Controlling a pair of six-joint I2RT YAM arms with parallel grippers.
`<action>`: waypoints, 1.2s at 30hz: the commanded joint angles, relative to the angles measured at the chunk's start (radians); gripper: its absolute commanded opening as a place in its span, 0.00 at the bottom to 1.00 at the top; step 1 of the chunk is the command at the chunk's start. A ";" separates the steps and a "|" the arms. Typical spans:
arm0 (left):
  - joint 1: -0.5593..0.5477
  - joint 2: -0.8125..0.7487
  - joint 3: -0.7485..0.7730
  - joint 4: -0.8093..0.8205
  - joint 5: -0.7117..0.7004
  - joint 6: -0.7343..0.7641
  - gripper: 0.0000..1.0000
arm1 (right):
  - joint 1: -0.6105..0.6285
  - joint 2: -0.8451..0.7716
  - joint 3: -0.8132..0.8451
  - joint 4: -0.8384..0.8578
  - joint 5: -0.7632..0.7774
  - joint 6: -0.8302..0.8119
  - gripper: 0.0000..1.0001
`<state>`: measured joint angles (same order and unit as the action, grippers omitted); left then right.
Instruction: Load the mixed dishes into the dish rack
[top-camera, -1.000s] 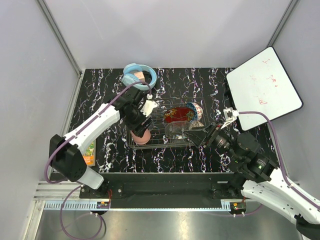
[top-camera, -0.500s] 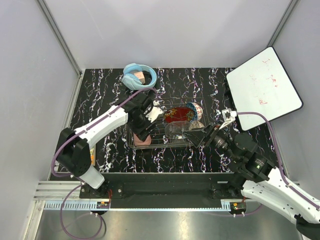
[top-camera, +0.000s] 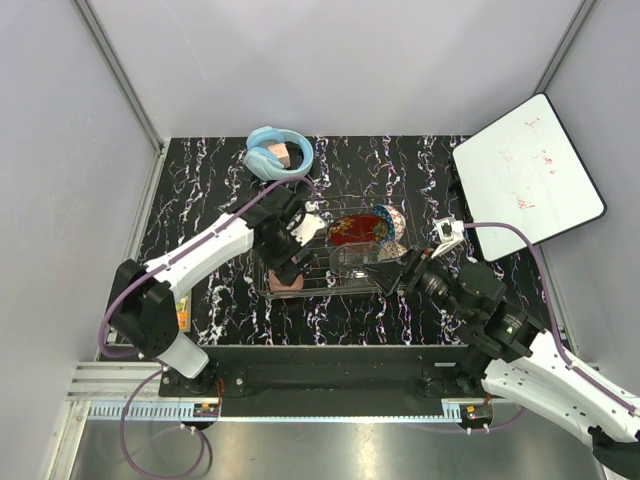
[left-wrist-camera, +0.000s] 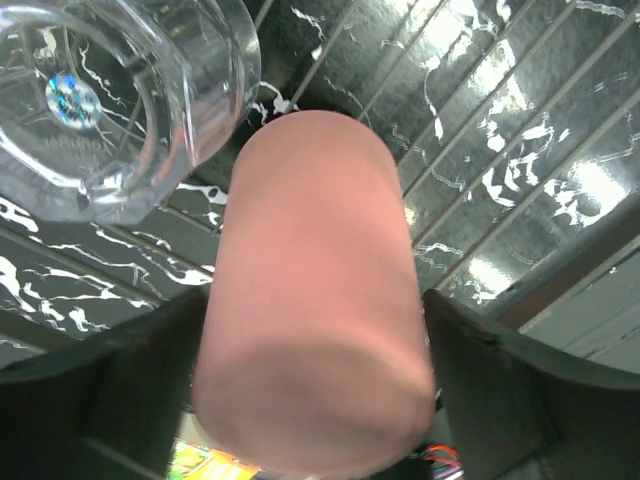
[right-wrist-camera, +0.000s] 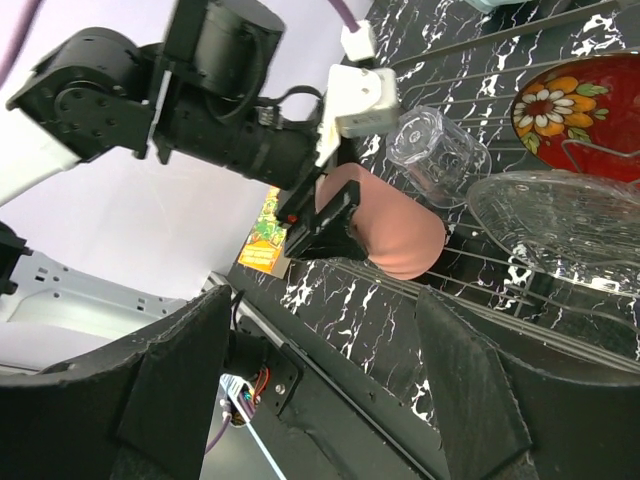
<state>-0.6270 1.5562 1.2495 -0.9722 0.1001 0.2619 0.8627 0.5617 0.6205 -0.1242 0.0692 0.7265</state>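
Note:
My left gripper (top-camera: 285, 268) is shut on the pink cup (top-camera: 289, 284), which lies on its side low over the left front corner of the wire dish rack (top-camera: 330, 289). In the left wrist view the cup (left-wrist-camera: 315, 300) fills the space between my fingers (left-wrist-camera: 495, 390), with the clear tumbler (left-wrist-camera: 120, 90) lying beside it on the rack wires (left-wrist-camera: 480, 150). The red floral plate (top-camera: 355, 228), a blue patterned bowl (top-camera: 385, 222) and the clear glass bowl (top-camera: 352, 260) are in the rack. My right gripper (top-camera: 385, 275) is open and empty at the rack's right front. The right wrist view shows the cup (right-wrist-camera: 395, 235), tumbler (right-wrist-camera: 435, 150), plate (right-wrist-camera: 580, 110) and glass bowl (right-wrist-camera: 560, 215).
Light-blue headphones (top-camera: 278, 152) lie at the back left. A white board (top-camera: 525, 175) leans at the right. A small orange card (top-camera: 178, 312) lies at the left near my left arm's base. A beige bowl edge (top-camera: 399, 217) shows behind the blue bowl.
My left wrist has swung right over the rack and brought the pink cup slightly nearer the rack's front. My right gripper has edged left toward the rack.

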 joint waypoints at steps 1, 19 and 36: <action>-0.005 -0.094 -0.004 0.006 0.004 -0.009 0.99 | -0.004 0.004 0.010 -0.002 0.030 -0.006 0.82; 0.035 -0.386 0.081 -0.016 -0.127 0.026 0.99 | -0.004 0.157 0.133 -0.242 0.149 -0.085 1.00; 0.219 -0.694 0.024 0.035 -0.248 -0.004 0.99 | -0.004 0.244 0.252 -0.327 0.170 -0.110 1.00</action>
<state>-0.4522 0.8967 1.2343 -0.9504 -0.1436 0.3172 0.8627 0.8085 0.8143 -0.4400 0.2230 0.6434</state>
